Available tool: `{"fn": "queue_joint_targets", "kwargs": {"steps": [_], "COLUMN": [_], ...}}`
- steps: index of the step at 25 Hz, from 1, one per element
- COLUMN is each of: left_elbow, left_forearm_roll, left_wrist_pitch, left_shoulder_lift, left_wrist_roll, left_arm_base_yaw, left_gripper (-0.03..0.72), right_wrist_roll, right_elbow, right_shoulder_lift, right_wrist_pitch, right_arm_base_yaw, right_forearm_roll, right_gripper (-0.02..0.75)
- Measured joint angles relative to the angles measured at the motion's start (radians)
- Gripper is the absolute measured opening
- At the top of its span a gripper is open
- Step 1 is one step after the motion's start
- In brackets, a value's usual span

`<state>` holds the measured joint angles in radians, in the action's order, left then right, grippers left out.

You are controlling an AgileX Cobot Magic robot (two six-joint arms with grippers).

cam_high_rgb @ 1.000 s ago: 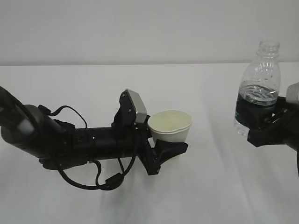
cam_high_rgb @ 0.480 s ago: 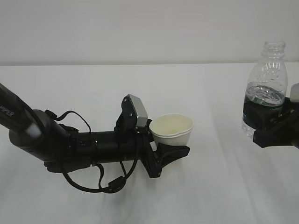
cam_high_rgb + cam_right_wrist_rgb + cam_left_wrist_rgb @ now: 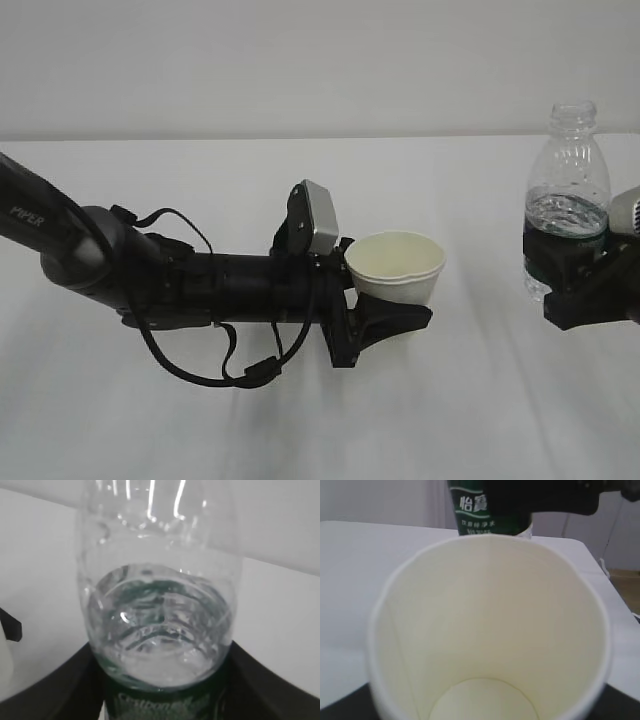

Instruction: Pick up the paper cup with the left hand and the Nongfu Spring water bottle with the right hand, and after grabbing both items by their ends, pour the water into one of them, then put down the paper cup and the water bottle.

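The white paper cup (image 3: pixel 396 266) is upright and held off the table in my left gripper (image 3: pixel 398 302), which is shut on its lower part. In the left wrist view the cup (image 3: pixel 490 630) fills the frame; its cream inside shows no water level I can make out. The clear bottle (image 3: pixel 567 200) with the dark green label stands upright in my right gripper (image 3: pixel 577 272), which is shut on its label band. It is capless and the water (image 3: pixel 160 630) reaches just above the label. The bottle is to the right of the cup, apart from it.
The white table (image 3: pixel 300 180) runs back to a plain pale wall. My left arm (image 3: pixel 180 280) lies low across the left half with a looping black cable (image 3: pixel 245 372). The bottle's green label (image 3: pixel 487 507) and my right gripper show just beyond the cup's rim.
My left arm has moved right with the cup, closer to the bottle. The bottle has shifted slightly right and gone from a slight tilt to upright.
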<state>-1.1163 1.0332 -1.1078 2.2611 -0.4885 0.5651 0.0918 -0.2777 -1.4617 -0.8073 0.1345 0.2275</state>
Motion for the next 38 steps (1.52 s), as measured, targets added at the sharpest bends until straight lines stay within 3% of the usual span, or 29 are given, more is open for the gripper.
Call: {"fn": "queue_joint_targets", "kwargs": {"steps": [18, 25, 38], "left_elbow": [-0.047, -0.049, -0.09], "left_forearm_roll": [0.026, 0.03, 0.034], "left_wrist_pitch": [0.0, 0.0, 0.052], "left_shoulder_lift": [0.006, 0.006, 0.01], "left_wrist_roll": [-0.03, -0.041, -0.063], "left_arm_base_yaw": [0.039, 0.039, 0.058], "left_gripper": [0.45, 0.449, 0.449], "right_wrist_roll": [0.14, 0.28, 0.512], "right_elbow": [0.001, 0.001, 0.001], "right_shoulder_lift": [0.0, 0.0, 0.0], "right_wrist_pitch": [0.026, 0.026, 0.012], "right_arm_base_yaw": [0.0, 0.0, 0.0], "right_forearm_roll": [-0.021, -0.098, -0.109], "right_gripper": [0.459, 0.459, 0.458]}}
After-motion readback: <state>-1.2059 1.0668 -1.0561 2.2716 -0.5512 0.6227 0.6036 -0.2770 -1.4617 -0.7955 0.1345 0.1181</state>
